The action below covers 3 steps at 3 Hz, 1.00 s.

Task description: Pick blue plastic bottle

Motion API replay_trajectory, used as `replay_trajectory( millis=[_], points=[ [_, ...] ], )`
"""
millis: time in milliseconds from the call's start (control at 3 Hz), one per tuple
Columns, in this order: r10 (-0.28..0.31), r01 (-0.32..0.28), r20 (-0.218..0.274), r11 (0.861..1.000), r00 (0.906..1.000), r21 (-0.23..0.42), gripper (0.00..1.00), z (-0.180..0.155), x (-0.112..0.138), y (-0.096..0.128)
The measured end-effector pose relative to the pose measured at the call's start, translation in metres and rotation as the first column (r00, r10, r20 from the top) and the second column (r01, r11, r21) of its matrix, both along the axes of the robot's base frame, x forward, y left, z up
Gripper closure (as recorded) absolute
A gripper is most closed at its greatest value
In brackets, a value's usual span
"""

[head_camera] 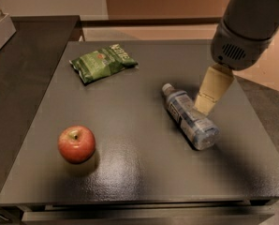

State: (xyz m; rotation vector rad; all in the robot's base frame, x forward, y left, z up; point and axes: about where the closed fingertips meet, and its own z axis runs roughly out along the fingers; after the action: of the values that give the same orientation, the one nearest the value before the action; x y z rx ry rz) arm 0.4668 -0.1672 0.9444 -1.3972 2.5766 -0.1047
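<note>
I'm hovering the gripper (204, 103) by the right flank of the blue plastic bottle (188, 122), which is lying diagonally, cap far-left; I can't tell its grip state.

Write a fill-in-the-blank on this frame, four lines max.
1. The bottle lies on its ____ on the table.
2. Of the three items on the table, the gripper is closest to the ____.
3. The apple is ____ in colour.
4. The bag is ____ in colour.

Missing words: side; bottle; red; green.
</note>
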Motion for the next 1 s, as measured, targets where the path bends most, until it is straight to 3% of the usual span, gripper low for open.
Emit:
replay_trajectory(
  millis=[333, 667, 1000],
  points=[
    [-0.119, 0.12, -0.042, 0.993, 0.992, 0.007, 0.0, -0.021, 0.007, 0.023],
    [-0.245, 0.247, -0.076, 0.969, 0.9665, 0.008, 0.0, -0.045, 0.012, 0.039],
    [-0.36, 0.362, -0.112, 0.932, 0.9262, 0.0, 0.0, -0.067, 0.014, 0.049]
  ],
)
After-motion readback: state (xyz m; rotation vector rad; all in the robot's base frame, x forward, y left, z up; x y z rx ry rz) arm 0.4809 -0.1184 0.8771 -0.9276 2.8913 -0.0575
